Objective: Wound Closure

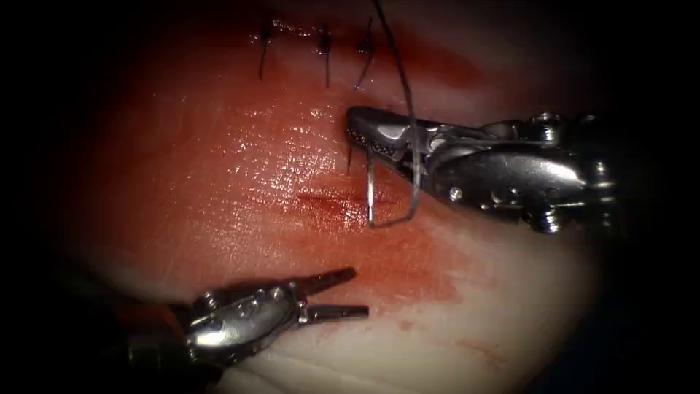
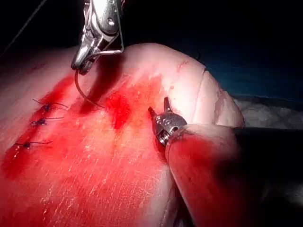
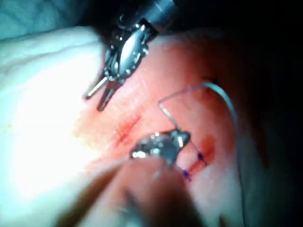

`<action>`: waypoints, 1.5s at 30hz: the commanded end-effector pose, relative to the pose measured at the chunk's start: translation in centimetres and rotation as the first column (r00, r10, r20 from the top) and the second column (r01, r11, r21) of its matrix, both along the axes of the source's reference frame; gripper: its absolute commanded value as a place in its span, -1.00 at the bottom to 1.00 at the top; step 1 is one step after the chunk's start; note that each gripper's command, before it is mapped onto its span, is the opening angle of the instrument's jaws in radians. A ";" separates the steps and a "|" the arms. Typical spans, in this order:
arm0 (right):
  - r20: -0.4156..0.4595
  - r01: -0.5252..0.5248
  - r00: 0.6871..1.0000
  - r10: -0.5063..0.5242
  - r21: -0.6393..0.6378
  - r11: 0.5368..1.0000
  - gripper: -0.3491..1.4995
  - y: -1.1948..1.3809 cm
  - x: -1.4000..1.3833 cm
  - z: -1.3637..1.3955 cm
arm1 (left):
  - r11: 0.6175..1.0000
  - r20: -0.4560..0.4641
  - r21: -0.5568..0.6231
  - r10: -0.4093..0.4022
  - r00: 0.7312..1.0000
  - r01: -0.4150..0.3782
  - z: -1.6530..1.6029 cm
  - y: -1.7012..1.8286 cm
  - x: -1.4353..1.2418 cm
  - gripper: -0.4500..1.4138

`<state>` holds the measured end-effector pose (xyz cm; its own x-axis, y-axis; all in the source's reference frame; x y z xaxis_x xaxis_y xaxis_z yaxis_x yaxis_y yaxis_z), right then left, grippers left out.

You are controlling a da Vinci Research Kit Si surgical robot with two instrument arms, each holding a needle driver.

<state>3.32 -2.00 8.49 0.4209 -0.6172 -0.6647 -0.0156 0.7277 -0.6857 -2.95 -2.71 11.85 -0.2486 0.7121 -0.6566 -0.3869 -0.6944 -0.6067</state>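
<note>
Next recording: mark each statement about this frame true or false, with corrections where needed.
1. The right tool holds the needle. True.
2. The left tool grips the thread. False: its jaws are open and hold nothing.
3. Three tied stitches lie along the cut. True.
4. The needle is buried in the tissue. False: its curve hangs exposed below the right tool.
5. Red fluid stains the tissue. True.

Pale cloth (image 2: 265,113) beneath the tissue (image 1: 240,190), possibly a drape. Glistening with red fluid (image 1: 328,201). Three stitches (image 1: 321,40) near its top.
</note>
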 end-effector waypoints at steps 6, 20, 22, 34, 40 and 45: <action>0.000 -0.001 1.000 0.001 -0.026 1.000 -1.00 0.04 0.09 0.04 | 1.000 -0.006 0.003 0.004 1.000 -0.004 0.07 -0.03 -0.05 -0.21; 0.025 -0.008 1.000 0.010 -0.072 0.997 -1.00 0.05 0.07 0.20 | 1.000 -0.005 0.003 0.005 1.000 -0.005 0.06 -0.05 -0.04 -0.22; 0.025 -0.007 1.000 0.009 -0.075 0.997 -1.00 0.03 0.07 0.22 | 1.000 -0.005 0.003 0.005 1.000 -0.005 0.06 -0.05 -0.04 -0.22; 0.014 -0.021 1.000 0.024 -0.161 0.987 -1.00 -0.12 0.12 0.31 | 1.000 -0.006 0.002 0.004 1.000 -0.004 0.06 -0.05 -0.02 -0.26; 0.013 -0.022 1.000 0.024 -0.178 0.984 -1.00 -0.21 0.11 0.45 | 1.000 -0.007 0.001 0.003 1.000 -0.003 0.06 -0.05 -0.01 -0.28; 0.008 -0.030 0.999 0.031 -0.092 0.995 -1.00 -0.30 0.13 0.53 | 1.000 -0.007 0.001 0.003 1.000 -0.003 0.06 -0.05 -0.01 -0.30</action>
<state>3.37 -2.31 8.99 0.4465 -0.6550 -0.6096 -0.0299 0.6699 -0.7418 -2.91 -2.73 11.84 -0.2546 0.7115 -0.6550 -0.3912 -0.6952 -0.6031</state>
